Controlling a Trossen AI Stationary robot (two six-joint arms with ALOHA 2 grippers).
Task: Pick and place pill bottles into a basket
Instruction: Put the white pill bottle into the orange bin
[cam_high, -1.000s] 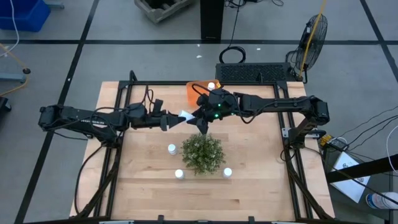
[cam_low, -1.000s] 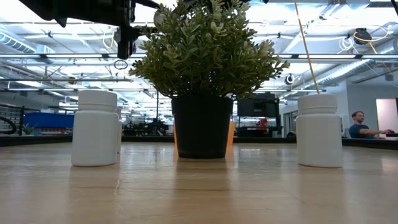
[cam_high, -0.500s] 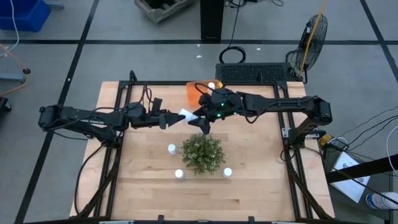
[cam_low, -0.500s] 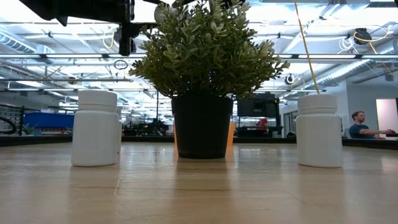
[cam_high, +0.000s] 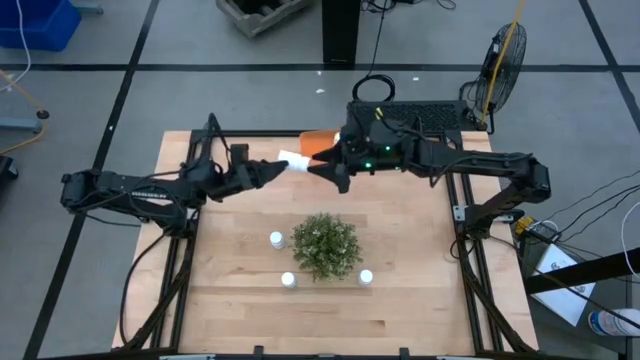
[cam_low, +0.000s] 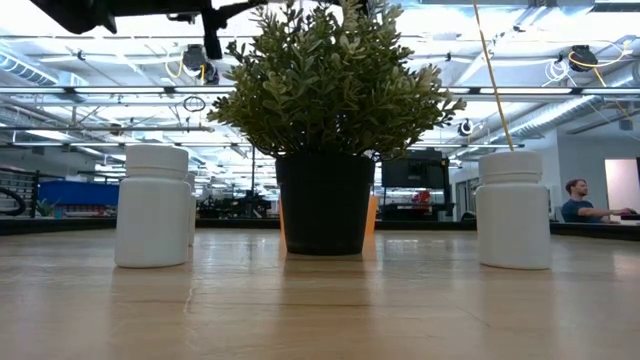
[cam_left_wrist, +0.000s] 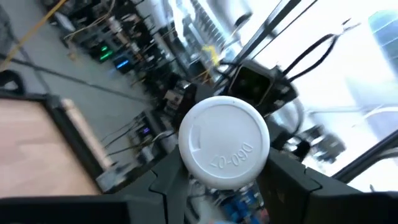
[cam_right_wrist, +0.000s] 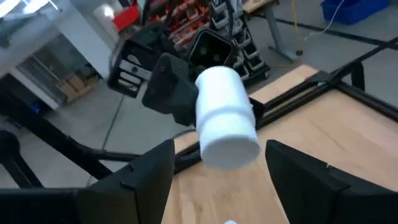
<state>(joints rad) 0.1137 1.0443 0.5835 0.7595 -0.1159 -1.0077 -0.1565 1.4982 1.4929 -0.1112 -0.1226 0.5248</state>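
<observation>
My left gripper (cam_high: 280, 164) is shut on one white pill bottle (cam_high: 295, 160), held level in the air just left of the orange basket (cam_high: 314, 141). My right gripper (cam_high: 325, 168) is open and faces it, its fingers (cam_right_wrist: 152, 171) standing on either side of the bottle's near end (cam_right_wrist: 229, 140) without touching it. Three more pill bottles (cam_high: 276, 238) (cam_high: 288, 280) (cam_high: 366, 277) stand upright on the table around the green plant (cam_high: 326, 246). The right arm hides most of the basket's inside. My left gripper pinches the bottle between its two fingers (cam_left_wrist: 171, 186) at the end with the flat round face (cam_left_wrist: 224, 142), which faces my left wrist camera. The fingers come level from the table's left. The bottle lies level, lifted clear of the table, its other end toward my right gripper.
The potted plant (cam_low: 325, 130) stands mid-table, with bottles on both sides of it (cam_low: 152, 205) (cam_low: 513, 208). The orange basket shows behind the pot (cam_low: 372, 215). Black frame rails run along the table's left and right sides (cam_high: 190, 240). A person sits far off in the room (cam_low: 578, 200).
Both grippers have gone together toward the table's far edge and upward, away from the plant and toward the basket. My left gripper has carried the bottle with it, still level. My right gripper has stayed close in front of the bottle.
</observation>
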